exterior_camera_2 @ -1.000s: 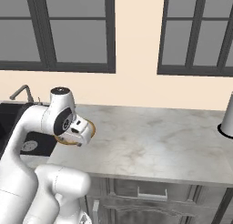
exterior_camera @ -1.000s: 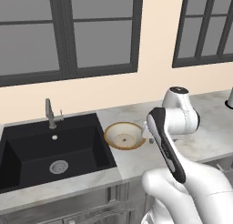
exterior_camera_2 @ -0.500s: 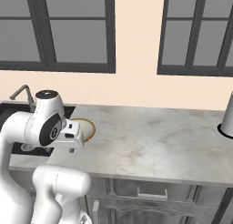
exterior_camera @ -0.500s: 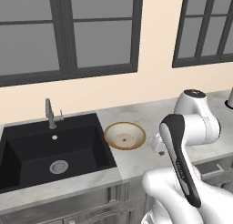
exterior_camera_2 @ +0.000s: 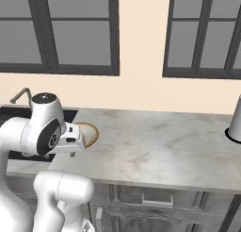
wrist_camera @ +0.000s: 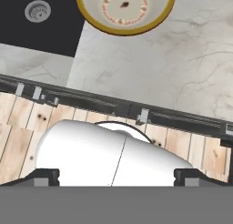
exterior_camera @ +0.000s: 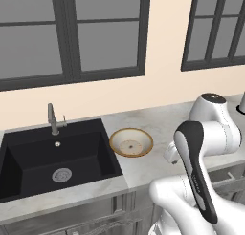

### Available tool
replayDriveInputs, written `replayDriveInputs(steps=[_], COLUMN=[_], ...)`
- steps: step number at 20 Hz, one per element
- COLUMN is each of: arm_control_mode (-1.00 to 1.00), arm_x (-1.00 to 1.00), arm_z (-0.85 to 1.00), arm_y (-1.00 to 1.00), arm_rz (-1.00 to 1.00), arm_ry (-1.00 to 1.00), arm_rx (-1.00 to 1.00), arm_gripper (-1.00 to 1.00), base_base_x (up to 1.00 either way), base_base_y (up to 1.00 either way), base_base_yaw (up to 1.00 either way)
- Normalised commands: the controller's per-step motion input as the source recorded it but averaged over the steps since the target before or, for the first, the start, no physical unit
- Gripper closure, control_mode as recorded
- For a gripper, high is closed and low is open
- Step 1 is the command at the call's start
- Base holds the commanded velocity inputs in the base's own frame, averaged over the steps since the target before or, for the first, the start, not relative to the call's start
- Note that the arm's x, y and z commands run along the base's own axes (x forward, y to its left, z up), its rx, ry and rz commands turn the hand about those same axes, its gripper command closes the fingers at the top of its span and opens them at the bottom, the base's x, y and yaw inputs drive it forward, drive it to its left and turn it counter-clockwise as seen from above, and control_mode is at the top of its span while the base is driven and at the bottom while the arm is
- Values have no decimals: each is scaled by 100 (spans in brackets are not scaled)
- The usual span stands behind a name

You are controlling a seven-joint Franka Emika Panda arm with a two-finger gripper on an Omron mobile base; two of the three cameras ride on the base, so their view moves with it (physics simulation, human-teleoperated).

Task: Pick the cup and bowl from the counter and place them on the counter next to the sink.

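Note:
The bowl [exterior_camera: 131, 142], tan-rimmed and pale inside, rests on the marbled counter [exterior_camera: 158, 119] just right of the black sink [exterior_camera: 52, 157]. In the hand view the bowl [wrist_camera: 125, 9] lies at the top edge with the sink [wrist_camera: 41, 22] beside it. My gripper [wrist_camera: 117, 177] hangs back over the counter's front edge, to the right of the bowl and apart from it. Its fingertips [wrist_camera: 45, 176] stand wide apart, open, holding nothing. From the right base view, the hand [exterior_camera_2: 70, 140] covers part of the bowl [exterior_camera_2: 91, 133]. The yellow cup is out of view.
A grey angular faucet [exterior_camera: 54, 119] stands behind the sink. A grey cylinder on a dark base [exterior_camera_2: 235, 120] sits at the counter's far right. Dark cabinet fronts [wrist_camera: 136, 111] and a wooden floor [wrist_camera: 22, 123] lie below the counter's edge.
The hand has drawn back from the bowl toward the counter's front edge and swung right. The bowl has stayed put beside the sink.

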Motion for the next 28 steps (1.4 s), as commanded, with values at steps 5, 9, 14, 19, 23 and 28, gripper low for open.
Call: replayDriveInputs(steps=[5, 9, 14, 19, 23, 28], arm_control_mode=[-100, -100, 100, 100, 100, 100], arm_x=[0, 0, 0, 0, 0, 0], arm_z=[0, 0, 0, 0, 0, 0], arm_y=[0, 0, 0, 0, 0, 0], arm_rz=[0, 0, 0, 0, 0, 0], arm_ry=[0, 0, 0, 0, 0, 0], arm_rx=[0, 0, 0, 0, 0, 0], arm_gripper=[-100, -100, -100, -100, -100, -100], base_base_x=[0, 0, 0, -66, -100, -96], base_base_y=[0, 0, 0, -3, -4, -3], base_base_yaw=[0, 0, 0, -5, -12, -50])
